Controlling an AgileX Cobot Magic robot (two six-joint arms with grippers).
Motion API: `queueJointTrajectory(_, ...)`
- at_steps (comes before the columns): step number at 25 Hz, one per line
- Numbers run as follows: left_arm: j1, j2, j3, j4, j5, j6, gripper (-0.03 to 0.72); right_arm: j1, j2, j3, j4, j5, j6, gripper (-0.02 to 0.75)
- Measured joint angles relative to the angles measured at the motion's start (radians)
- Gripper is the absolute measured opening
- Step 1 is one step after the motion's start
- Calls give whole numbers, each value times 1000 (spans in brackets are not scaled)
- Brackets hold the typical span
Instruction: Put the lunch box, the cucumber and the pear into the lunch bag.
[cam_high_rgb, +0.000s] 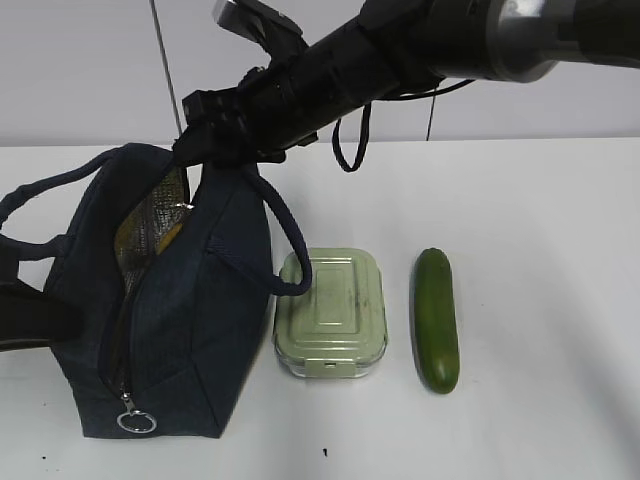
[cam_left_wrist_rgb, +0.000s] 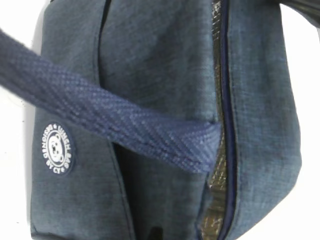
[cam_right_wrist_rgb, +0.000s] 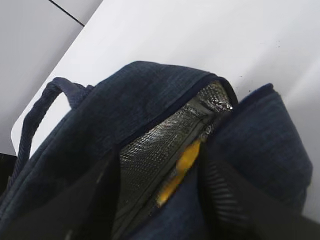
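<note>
The navy lunch bag (cam_high_rgb: 190, 330) stands at the left, its top unzipped and showing silver lining. A sliver of the yellow pear (cam_right_wrist_rgb: 184, 164) shows inside it, and faintly in the exterior view (cam_high_rgb: 170, 236). My right gripper (cam_high_rgb: 205, 132) reaches across to the bag's far top end; in its wrist view it (cam_right_wrist_rgb: 165, 210) is open, its dark fingers (cam_right_wrist_rgb: 95, 200) straddling the opening, holding nothing. The sage-green lunch box (cam_high_rgb: 332, 312) sits right of the bag, the cucumber (cam_high_rgb: 437, 318) further right. My left arm (cam_high_rgb: 30, 315) is against the bag's left side; its view shows mostly bag fabric (cam_left_wrist_rgb: 150, 65).
One bag handle (cam_high_rgb: 290, 235) loops down over the lunch box's left edge; the other crosses the left wrist view (cam_left_wrist_rgb: 125, 135). The zipper's ring pull (cam_high_rgb: 136, 421) hangs at the bag's near end. White table (cam_high_rgb: 540, 220) runs to the right and behind.
</note>
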Motion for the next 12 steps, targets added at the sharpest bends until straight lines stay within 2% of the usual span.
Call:
queueJointTrajectory(6,0,0,0,1,-1,4,-11,-19,-12,-44,-17,26,0,439)
queueJointTrajectory(12,0,0,0,2,0,4,-11,-70,-112,-83,-159,37,78,440)
